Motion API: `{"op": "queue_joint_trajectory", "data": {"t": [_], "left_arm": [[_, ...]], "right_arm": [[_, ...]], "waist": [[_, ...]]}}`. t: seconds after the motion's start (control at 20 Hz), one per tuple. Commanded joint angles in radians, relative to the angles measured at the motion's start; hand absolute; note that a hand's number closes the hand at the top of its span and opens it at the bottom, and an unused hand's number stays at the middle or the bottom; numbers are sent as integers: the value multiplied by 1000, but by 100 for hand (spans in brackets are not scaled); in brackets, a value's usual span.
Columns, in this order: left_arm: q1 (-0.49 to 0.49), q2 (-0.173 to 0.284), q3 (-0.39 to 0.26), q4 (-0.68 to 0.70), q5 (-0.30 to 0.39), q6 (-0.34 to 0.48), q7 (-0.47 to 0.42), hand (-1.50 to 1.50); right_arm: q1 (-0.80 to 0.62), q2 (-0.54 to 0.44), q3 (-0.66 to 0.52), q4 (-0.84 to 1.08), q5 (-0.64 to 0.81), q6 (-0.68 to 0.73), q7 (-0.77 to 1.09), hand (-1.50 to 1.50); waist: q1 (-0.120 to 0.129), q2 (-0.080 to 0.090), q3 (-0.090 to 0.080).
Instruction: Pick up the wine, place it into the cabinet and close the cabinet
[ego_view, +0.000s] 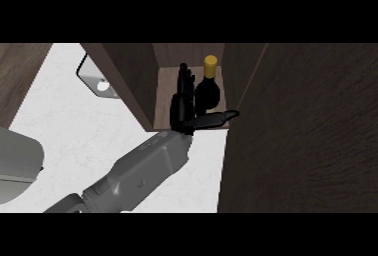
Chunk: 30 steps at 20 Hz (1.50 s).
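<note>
Now the hand (181, 107), fingers straight beside the wine (207, 90) inside the cabinet (129, 75), thumb out, could tip the bottle while withdrawing.

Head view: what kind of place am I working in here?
Likely a kitchen: a white marbled counter, a dark wooden cabinet standing open on it, and a wine bottle inside, beside the hand.

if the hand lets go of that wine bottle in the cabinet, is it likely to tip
The wine bottle looks tall with a narrow neck, so a sideways nudge could probably tip it. It stands upright inside the cabinet, whose walls may catch it. The hand has straight fingers beside it, so withdrawing carefully seems wise.
</note>
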Motion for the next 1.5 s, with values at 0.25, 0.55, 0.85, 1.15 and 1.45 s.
{"op": "queue_joint_trajectory", "data": {"t": [0.25, 0.55, 0.85, 1.15, 1.45], "left_arm": [[152, -2, 11, -116, -116, 41, -98, -150], [214, 23, 44, -229, -246, 44, -33, -150], [360, 161, -28, -508, -335, 26, 30, -150], [422, 348, 3, -765, -420, 52, 141, -150], [567, 473, -38, -977, -480, 12, 147, -150]], "right_arm": [[62, 17, 53, -96, 63, -35, 38, -150], [42, 6, 9, -24, 41, -21, 3, -150], [20, -31, -72, -35, -25, -7, 22, -150], [44, -25, -73, 12, 24, 9, -67, -150], [38, -79, 14, -97, -41, 72, 62, 150]], "waist": [[35, -10, 0], [35, -8, 1], [43, -11, 1], [45, -10, 1], [47, -11, 0]]}}
